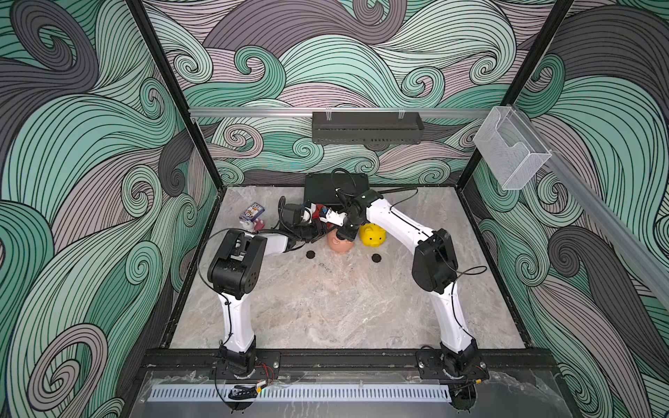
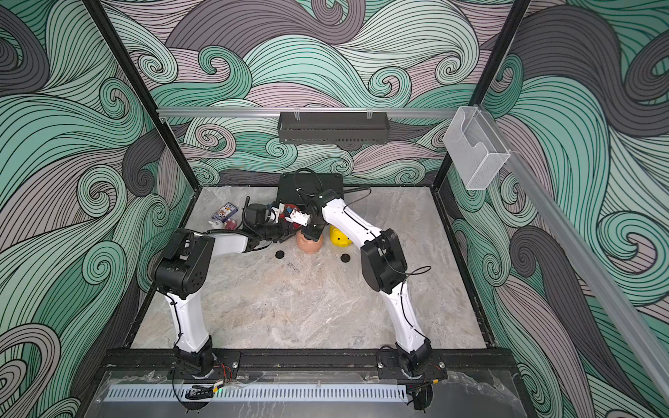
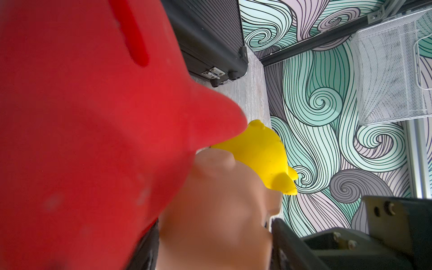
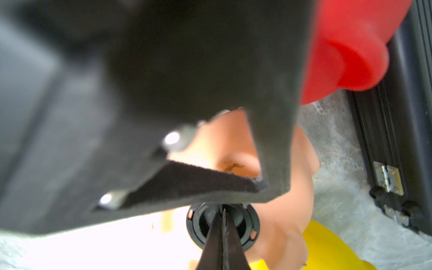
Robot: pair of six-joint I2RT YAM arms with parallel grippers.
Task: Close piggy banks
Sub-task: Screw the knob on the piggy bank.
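Right wrist view: right pincer (image 4: 222,216) pinching black plug (image 4: 198,225) in peach pig (image 4: 288,210), left pincer (image 3: 215,238) gripping pig; box (image 1: 251,211) print unreadable.

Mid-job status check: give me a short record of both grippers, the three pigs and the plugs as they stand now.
left gripper: closed around peach pig
right gripper: shut, tips in black plug at the peach pig's belly hole
red pig: behind the peach pig, belly hole not visible
yellow pig: beside the peach pig, untouched
loose plugs: two on table, nearer the arm bases than the pigs
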